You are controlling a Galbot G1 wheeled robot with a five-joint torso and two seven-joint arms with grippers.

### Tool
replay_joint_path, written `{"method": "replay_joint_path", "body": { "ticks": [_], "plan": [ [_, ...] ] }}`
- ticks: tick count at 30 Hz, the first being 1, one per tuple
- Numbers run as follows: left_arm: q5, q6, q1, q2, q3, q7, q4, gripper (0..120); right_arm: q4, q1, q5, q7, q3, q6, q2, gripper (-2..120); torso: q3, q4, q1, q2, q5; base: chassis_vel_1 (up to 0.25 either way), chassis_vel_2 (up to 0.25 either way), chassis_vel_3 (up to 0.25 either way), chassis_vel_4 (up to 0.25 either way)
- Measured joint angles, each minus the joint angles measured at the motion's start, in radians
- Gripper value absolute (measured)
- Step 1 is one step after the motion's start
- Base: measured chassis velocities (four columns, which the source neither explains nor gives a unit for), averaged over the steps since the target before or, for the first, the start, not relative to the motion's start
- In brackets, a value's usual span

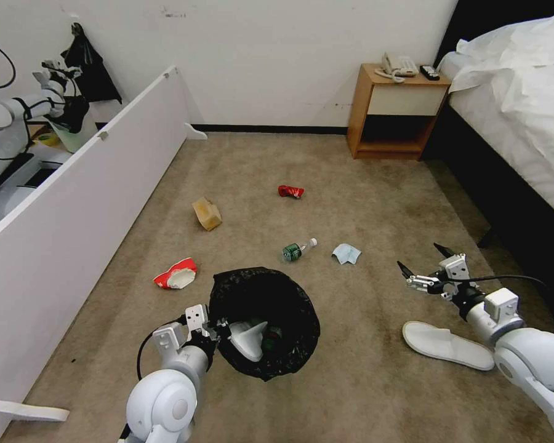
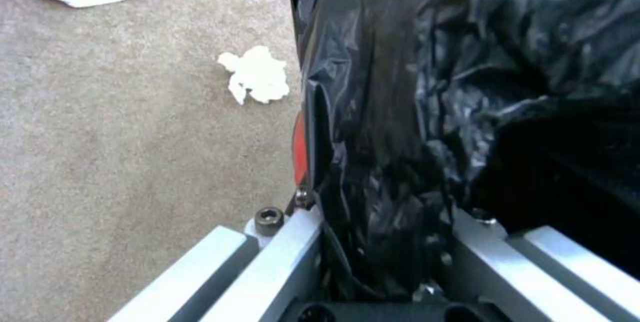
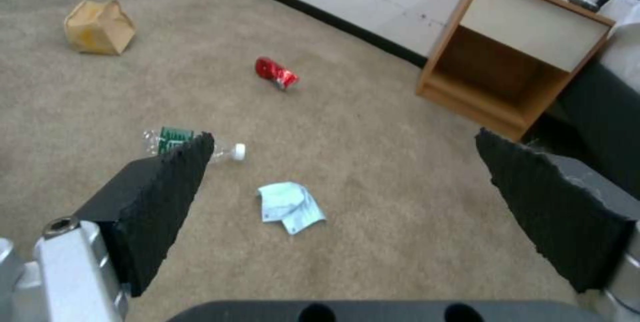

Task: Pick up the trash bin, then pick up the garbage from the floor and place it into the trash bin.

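Left gripper clenched on the trash bin rim; right gripper released, light blue cloth at its nine o'clock.

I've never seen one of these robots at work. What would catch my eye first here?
Probably the trash bin with its crinkly black bag, held at its rim by the left gripper low in front of the robot. Next, the litter strewn over the carpet beyond it: a bottle, a red can, a blue cloth. The right gripper hangs open above the floor, near a white slipper.
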Motion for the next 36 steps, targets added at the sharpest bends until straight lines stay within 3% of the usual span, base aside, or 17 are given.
{"method": "replay_joint_path", "body": {
  "ticks": [17,36],
  "plan": [
    [0.011,0.004,0.014,-0.013,-0.007,0.001,-0.013,0,-0.055,0.018,0.005,-0.002,-0.014,0.011,0.023,100,0.000,0.0000,0.000,0.000,0.0001,0.000,0.000,0.000,0.000],
    [0.005,0.002,0.014,0.009,0.002,0.006,-0.016,0,-0.042,-0.006,0.022,-0.009,0.004,0.017,0.020,100,0.000,0.0000,0.000,0.000,0.0000,0.000,0.000,0.000,0.000]
  ]
}}
